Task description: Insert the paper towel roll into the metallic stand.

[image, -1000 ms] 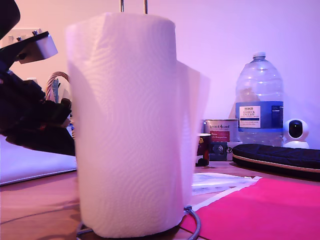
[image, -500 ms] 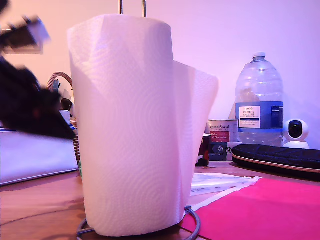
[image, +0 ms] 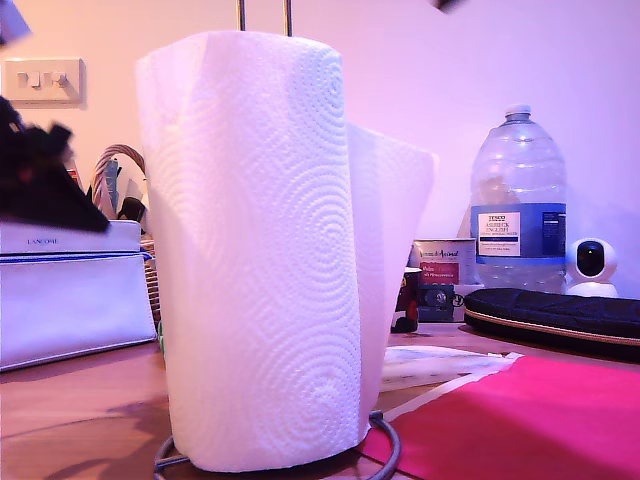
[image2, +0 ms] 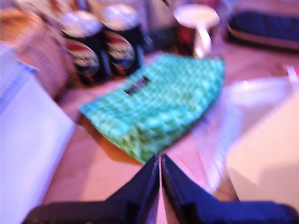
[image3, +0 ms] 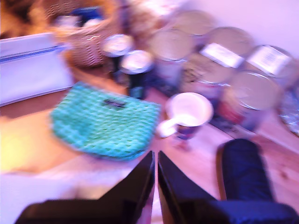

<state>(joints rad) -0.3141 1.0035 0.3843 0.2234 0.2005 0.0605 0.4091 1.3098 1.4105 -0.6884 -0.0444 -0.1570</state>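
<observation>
The paper towel roll (image: 255,260) stands upright over the metallic stand, filling the middle of the exterior view. Its loose sheet (image: 395,240) hangs off toward the exterior view's right. The stand's two chrome rods (image: 263,14) poke out of the roll's top, and its ring base (image: 386,447) shows under the roll. A blurred dark arm (image: 40,185) is at the exterior view's left, apart from the roll. My first gripper (image2: 160,173) is shut and empty, with a pale blur (image2: 268,154) that may be the roll beside it. My second gripper (image3: 155,173) is also shut and empty.
A white bag (image: 70,290) and a wicker basket (image: 120,170) are at the exterior view's left. A water bottle (image: 518,200), tins (image: 442,265), a small camera (image: 592,262), a dark case (image: 555,315) and a pink mat (image: 540,420) are at its right. A green pouch (image2: 159,107), cans (image2: 100,42) and a mug (image3: 187,114) lie beyond.
The dark arm has drawn back from the roll toward the exterior view's left, uncovering the white bag. The roll has settled still on the stand.
</observation>
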